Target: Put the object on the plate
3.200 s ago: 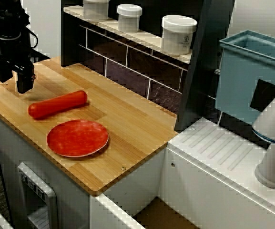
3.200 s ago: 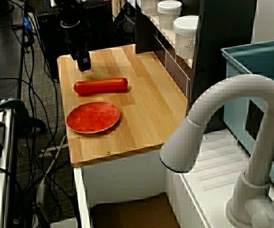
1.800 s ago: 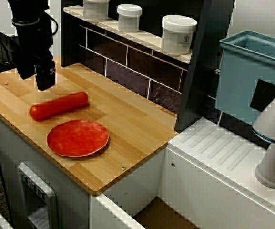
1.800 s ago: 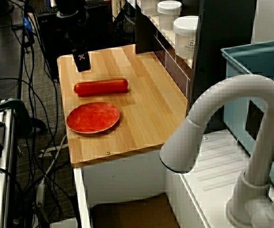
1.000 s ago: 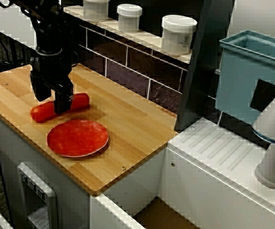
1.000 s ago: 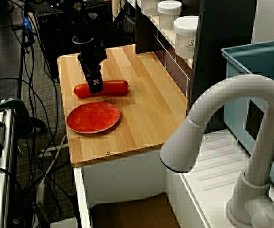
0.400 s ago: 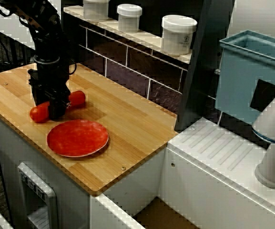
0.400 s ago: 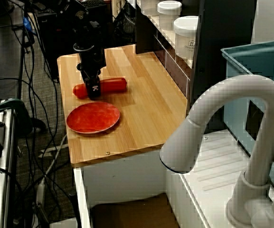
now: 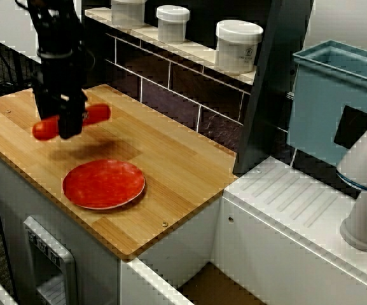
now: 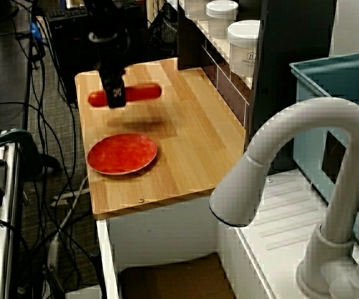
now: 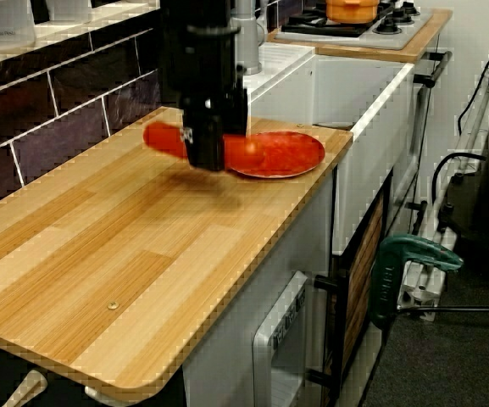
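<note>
Gripper pinches the orange-red sausage aloft beside the red plate; its overhanging ends could tip it free.

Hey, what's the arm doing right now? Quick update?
Gripper shut on long orange-red sausage-like cylinder, lifted above wooden counter. Round red plate bare, nearer the counter's front edge. Nothing between them.

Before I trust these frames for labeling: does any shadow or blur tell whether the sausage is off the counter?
View with the jars: a soft shadow lies on the counter beneath the sausage, apart from it. Faucet view: the same. Low counter view: the hand looks motion-blurred.
</note>
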Tool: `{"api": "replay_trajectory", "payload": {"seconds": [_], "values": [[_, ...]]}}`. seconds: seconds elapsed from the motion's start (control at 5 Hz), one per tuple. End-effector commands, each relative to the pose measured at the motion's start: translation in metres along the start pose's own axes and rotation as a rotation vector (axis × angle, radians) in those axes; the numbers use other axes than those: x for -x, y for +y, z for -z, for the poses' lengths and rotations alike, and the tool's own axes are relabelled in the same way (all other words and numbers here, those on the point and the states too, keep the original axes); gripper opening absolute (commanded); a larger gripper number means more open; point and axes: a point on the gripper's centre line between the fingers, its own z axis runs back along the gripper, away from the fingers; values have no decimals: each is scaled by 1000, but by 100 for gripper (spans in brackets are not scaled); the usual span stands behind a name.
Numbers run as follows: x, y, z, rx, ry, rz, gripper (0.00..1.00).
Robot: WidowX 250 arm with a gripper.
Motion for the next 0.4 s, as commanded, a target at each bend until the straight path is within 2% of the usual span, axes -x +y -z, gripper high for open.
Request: {"api": "replay_trajectory", "payload": {"seconds": [0.0, 0.2], "values": [[23, -21, -37, -3, -103, 104, 0], [38, -42, -31, -11, -103, 156, 0]]}}
